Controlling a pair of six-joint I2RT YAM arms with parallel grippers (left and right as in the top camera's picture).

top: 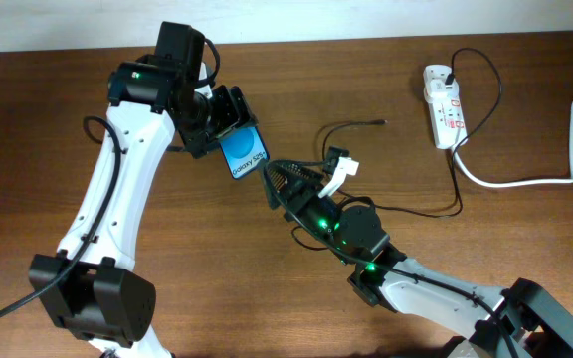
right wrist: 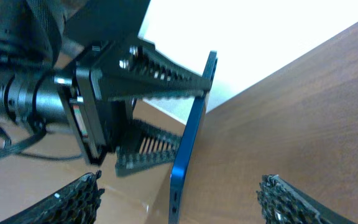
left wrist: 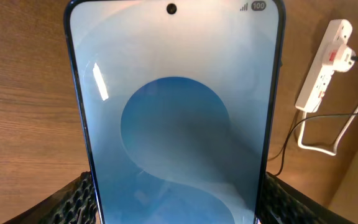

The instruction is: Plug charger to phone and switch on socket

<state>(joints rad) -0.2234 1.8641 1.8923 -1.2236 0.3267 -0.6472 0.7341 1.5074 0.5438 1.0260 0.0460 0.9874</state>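
Phone (top: 245, 154) sits in the pinch of the left gripper (top: 235, 127), whose two black fingers (left wrist: 73, 202) press on its long edges. It is tilted, with the blue screen turned up towards the overhead camera. The left arm (top: 107, 189) rises from its base at the near left of the table (top: 536, 265), reaches away from that edge, and bends at the wrist towards the middle.

Just beside the phone's free end is the right gripper (top: 285, 182). Its ribbed fingers (right wrist: 73, 199) are spread wide with nothing between them, and the phone's thin blue edge stands straight ahead of them in the right wrist view. The right arm (top: 436, 293) comes in low from the near right corner and stretches towards the centre. The phone's lower end is well clear of the wood.

Past the right gripper the charger (top: 406, 209) lies loose on the table, and its thin black cable loops away to the right. Its small plug tip (top: 380, 122) rests on the wood, apart from both grippers and from the phone.

Farthest off, near the back right, lies the socket (top: 444, 104). The black cable is plugged in at its far end, and a thick white lead (top: 525, 181) curves off to the right edge.
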